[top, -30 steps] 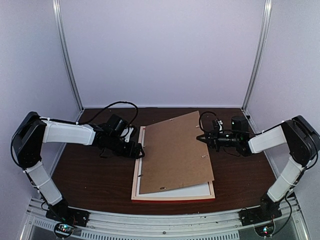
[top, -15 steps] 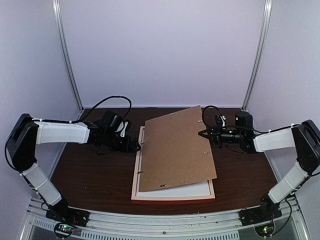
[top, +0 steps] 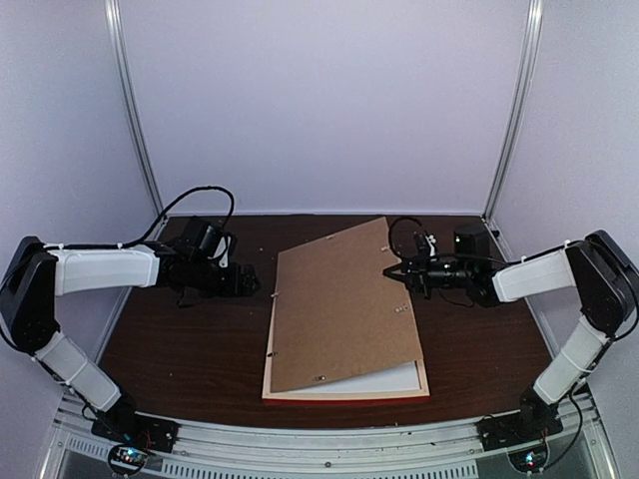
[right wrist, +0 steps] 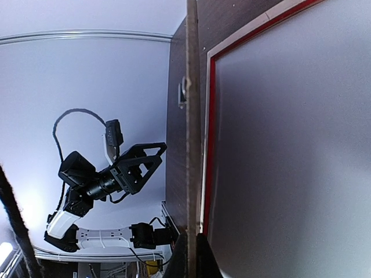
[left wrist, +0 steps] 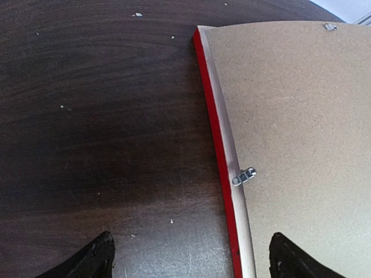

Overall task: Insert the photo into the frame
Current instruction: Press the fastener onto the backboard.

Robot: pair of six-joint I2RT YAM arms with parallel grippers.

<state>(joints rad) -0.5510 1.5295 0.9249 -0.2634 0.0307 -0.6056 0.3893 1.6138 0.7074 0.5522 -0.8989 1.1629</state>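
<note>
Centre of picture: frame lies flat on the surface. At centre right, right gripper pinches the backing board by its raised edge above the frame. At left, left gripper is spread wide, clear of the frame.

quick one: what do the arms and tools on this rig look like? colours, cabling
Matching pair: the left arm and right arm have white link shells with black joints and bases. The left tool and right tool are black, with two tapered fingers each. A black cable loops loose above each wrist.
</note>
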